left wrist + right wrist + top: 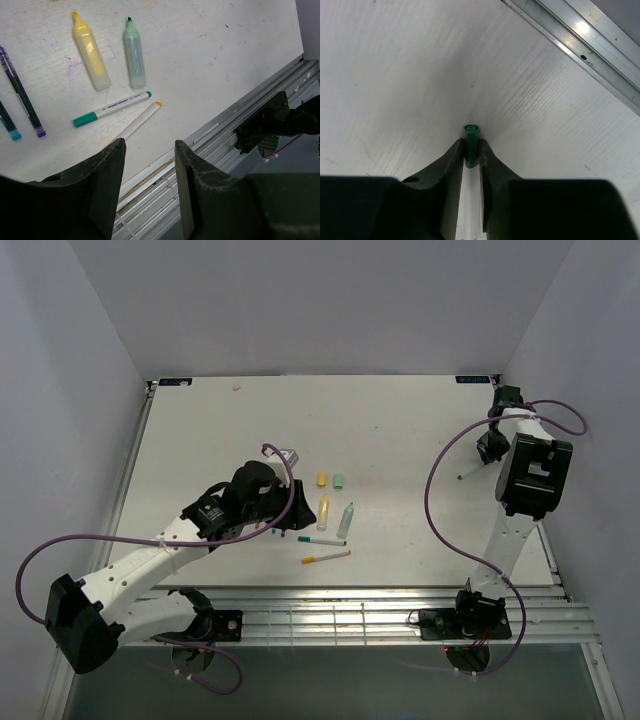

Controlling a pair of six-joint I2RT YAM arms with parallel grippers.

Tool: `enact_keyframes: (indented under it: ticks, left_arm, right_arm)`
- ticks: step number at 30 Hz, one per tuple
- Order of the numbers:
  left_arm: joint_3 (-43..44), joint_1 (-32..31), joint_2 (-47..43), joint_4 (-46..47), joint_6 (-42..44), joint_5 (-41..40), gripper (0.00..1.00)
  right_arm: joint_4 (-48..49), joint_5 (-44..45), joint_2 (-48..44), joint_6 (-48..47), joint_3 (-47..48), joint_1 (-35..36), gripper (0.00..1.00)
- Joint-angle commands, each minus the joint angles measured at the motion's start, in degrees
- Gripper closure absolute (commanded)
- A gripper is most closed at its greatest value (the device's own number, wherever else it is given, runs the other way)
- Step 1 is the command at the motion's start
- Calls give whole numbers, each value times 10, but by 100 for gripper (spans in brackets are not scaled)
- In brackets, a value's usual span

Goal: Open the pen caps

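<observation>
While the left gripper (150,165) is hanging above the near edge of the white table (225,45) with its jaws standing apart around nothing, the right gripper (471,146) is pinching a slim white pen (470,472) at its green cap (471,132), at the table's far right side. A yellow highlighter (91,55) and a pale-green highlighter (134,55) are lying uncapped side by side. A green-capped pen (111,109) and a yellow-ended pen (140,120) are resting just beside them, with dark pens (20,92) lying nearby.
</observation>
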Motion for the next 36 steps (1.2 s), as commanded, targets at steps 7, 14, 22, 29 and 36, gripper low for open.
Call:
enact_keyframes:
  ticks: [7, 14, 22, 29, 36]
  left_arm:
    - [71, 0, 6, -41, 9, -5, 41]
    - [125, 1, 87, -27, 9, 93, 35]
    - [193, 8, 203, -12, 8, 207, 34]
    - [248, 13, 259, 2, -13, 251, 33]
    - [253, 14, 278, 46, -58, 293, 33]
  right_arm:
    - [-58, -48, -23, -32, 6, 58, 92]
    - [-96, -129, -148, -35, 32, 197, 92]
    - [-109, -278, -286, -46, -37, 300, 92]
    - [-67, -291, -387, -10, -132, 364, 92]
    - [-60, -260, -416, 13, -171, 421, 92]
